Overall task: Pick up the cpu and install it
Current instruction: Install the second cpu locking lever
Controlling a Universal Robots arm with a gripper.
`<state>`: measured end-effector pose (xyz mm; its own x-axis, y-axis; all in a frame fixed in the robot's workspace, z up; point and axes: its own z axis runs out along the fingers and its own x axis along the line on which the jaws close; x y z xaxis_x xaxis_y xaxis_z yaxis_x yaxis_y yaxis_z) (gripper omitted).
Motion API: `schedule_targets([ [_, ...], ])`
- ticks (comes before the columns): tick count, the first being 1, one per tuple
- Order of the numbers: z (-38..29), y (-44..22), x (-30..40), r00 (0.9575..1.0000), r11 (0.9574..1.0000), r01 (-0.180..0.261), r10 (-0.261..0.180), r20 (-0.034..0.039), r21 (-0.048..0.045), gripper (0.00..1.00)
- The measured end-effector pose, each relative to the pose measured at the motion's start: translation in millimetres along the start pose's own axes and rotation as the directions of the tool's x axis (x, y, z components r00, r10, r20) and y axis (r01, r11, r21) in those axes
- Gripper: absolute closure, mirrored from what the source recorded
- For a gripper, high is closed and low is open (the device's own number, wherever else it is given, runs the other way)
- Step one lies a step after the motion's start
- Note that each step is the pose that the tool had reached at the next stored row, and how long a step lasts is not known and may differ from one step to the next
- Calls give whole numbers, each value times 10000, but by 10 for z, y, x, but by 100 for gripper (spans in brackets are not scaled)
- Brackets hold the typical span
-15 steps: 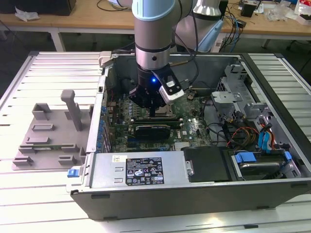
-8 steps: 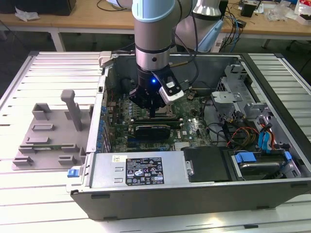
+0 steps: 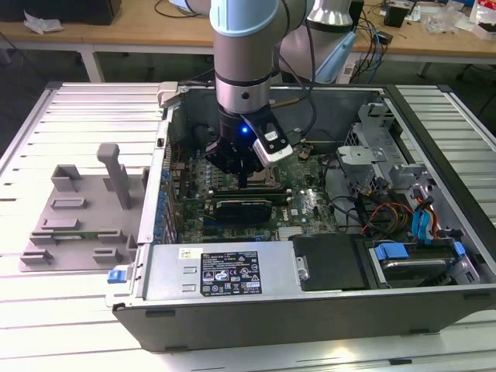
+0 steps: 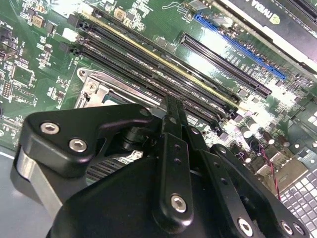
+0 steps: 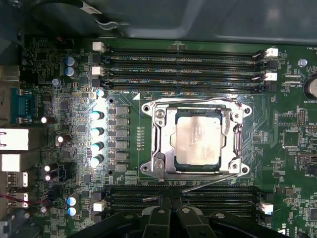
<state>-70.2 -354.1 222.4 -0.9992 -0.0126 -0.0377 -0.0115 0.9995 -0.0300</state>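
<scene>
- The hand (image 5: 171,210) is hanging inside the open computer case (image 3: 434,101), fingers pressed together, gripping nothing.
- Just beyond its fingertips, the cpu (image 5: 198,140) is sitting in the socket frame (image 5: 157,141).
- Memory slots (image 5: 183,62) are crowding both frame edges.

Seated in the socket frame (image 5: 198,140) on the motherboard (image 5: 148,74) (between memory slots (image 5: 183,59)): the cpu (image 5: 198,140).
</scene>
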Motion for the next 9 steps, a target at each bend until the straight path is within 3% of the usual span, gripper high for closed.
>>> schedule_targets([
  [6, 39, 1, 41, 10000, 10000, 1, -1, 4, 1, 89],
  [9, 50, 2, 63, 10000, 10000, -3, 3, 27, -74, 89],
])
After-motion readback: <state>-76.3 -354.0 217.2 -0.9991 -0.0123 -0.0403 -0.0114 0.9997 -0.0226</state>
